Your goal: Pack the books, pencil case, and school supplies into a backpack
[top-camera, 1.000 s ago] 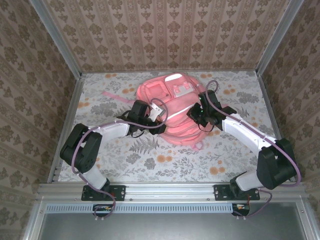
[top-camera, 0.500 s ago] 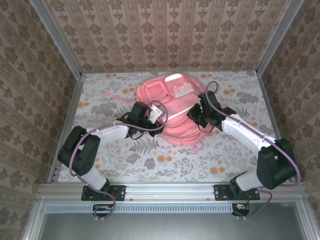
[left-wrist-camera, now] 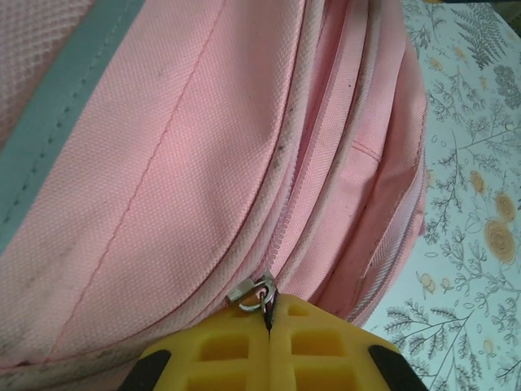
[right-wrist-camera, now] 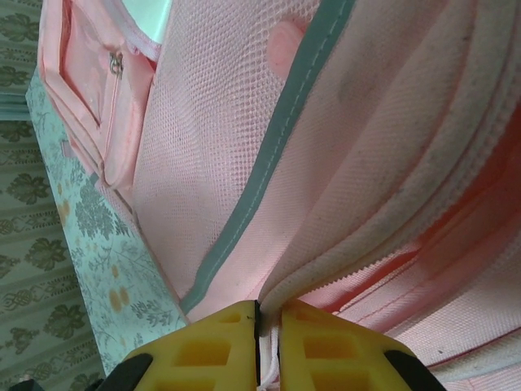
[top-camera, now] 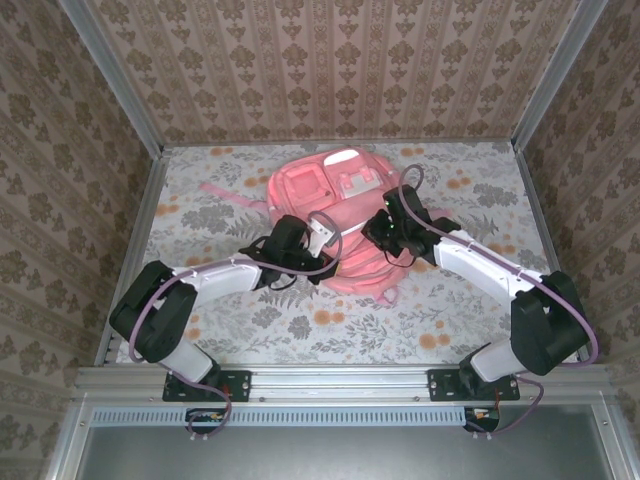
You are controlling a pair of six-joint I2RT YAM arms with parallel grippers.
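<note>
Left claw [left-wrist-camera: 269, 314] is clamped on the zip pull [left-wrist-camera: 254, 291] right at its tips. Right claw [right-wrist-camera: 260, 318] pinches the backpack [right-wrist-camera: 244, 163] seam just ahead of it. Draw steadily along the track, holding the fabric taut.

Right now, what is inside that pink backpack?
Only darker pink fabric shows through a narrow gap in the backpack. The outer fabric covers the rest, so I cannot tell whether anything is packed inside.
</note>
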